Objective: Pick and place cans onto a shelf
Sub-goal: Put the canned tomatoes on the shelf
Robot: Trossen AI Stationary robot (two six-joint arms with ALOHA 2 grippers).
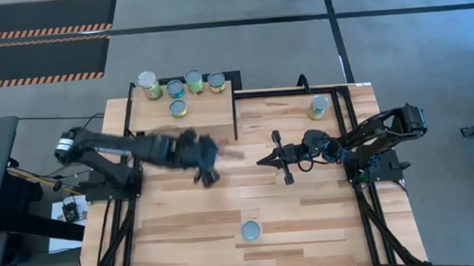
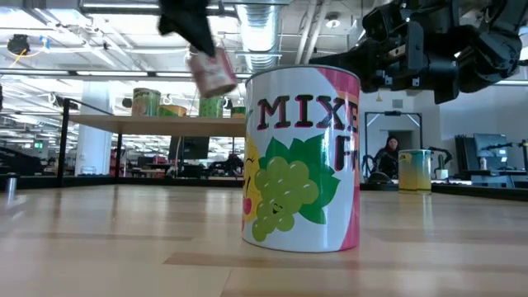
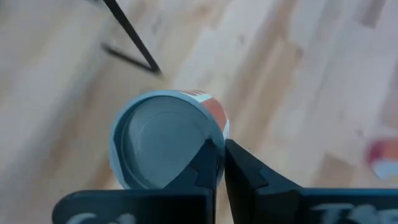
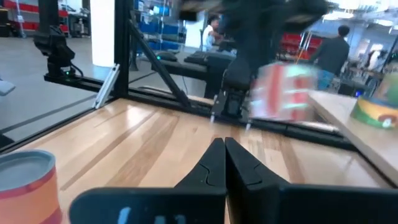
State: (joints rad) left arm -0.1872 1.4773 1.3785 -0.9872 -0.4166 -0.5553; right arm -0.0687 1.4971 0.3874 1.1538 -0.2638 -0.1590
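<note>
Between the left gripper's (image 3: 219, 163) dark fingers (image 3: 249, 177) sits a small red-and-white labelled tin (image 3: 166, 139) (clenched by its rim), lifted off the table just beside the pale plywood shelf (image 1: 211, 110) bearing five cans (image 1: 176, 89). Farther out, the right gripper (image 1: 265, 159) hovers with fingers pressed together.

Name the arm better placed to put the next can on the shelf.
Left. The left gripper is already shut on a red-white can, lifted off the table beside the shelf. The right gripper is shut and empty at mid-table, farther from the shelf.
</note>
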